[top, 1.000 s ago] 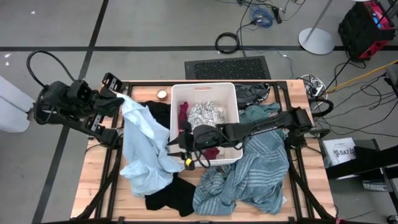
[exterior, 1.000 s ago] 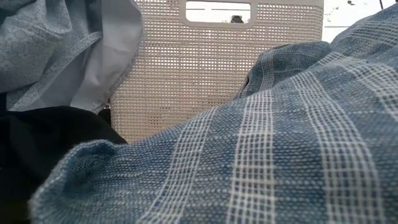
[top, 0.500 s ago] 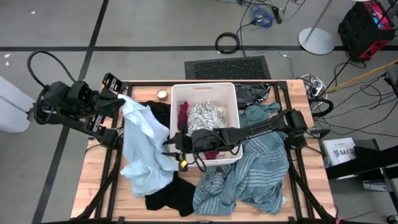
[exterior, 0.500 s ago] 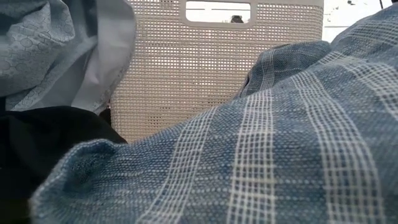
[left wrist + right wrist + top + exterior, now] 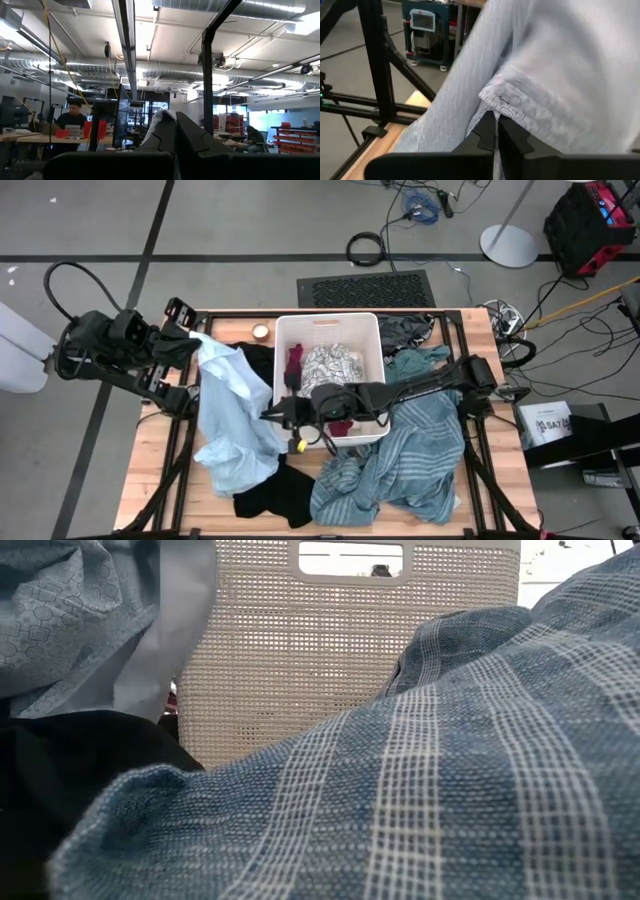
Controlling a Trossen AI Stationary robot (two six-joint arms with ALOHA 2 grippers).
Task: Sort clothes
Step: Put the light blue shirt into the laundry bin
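Observation:
A light blue garment [image 5: 232, 412] hangs between my two grippers and drapes onto the table's left half. My left gripper [image 5: 193, 340] is shut on its far upper part. My right gripper [image 5: 267, 415] reaches in from the right, in front of the white bin [image 5: 372, 332], and is shut on the garment's right side. The bin holds a magenta piece [image 5: 295, 362] and a white patterned piece [image 5: 330, 365]. A teal-grey striped garment [image 5: 410, 460] lies at the near right, and a black one [image 5: 270, 495] lies near the front edge. My left gripper pinches a bunched bit of the light cloth [image 5: 161, 119] between its two shut fingers; the cloth sticks out past the fingertips. The garment hangs down from there toward the table. My right gripper pinches a raised fold of the light blue garment [image 5: 506, 102] between its two fingers, coming in about level from the table's right. The cloth drapes around the fingers; how many layers I cannot tell.
A dark grey garment [image 5: 405, 330] and a teal piece [image 5: 415, 360] lie right of the bin. A small round object [image 5: 261, 332] sits at the far edge. In the low view the striped cloth [image 5: 420, 790] fills the foreground before the bin's mesh wall [image 5: 330, 650].
My right gripper has moved toward the table's left edge, into the light blue garment, and has shut on a fold of it. The garment's hanging edge has drawn slightly leftward in the low view.

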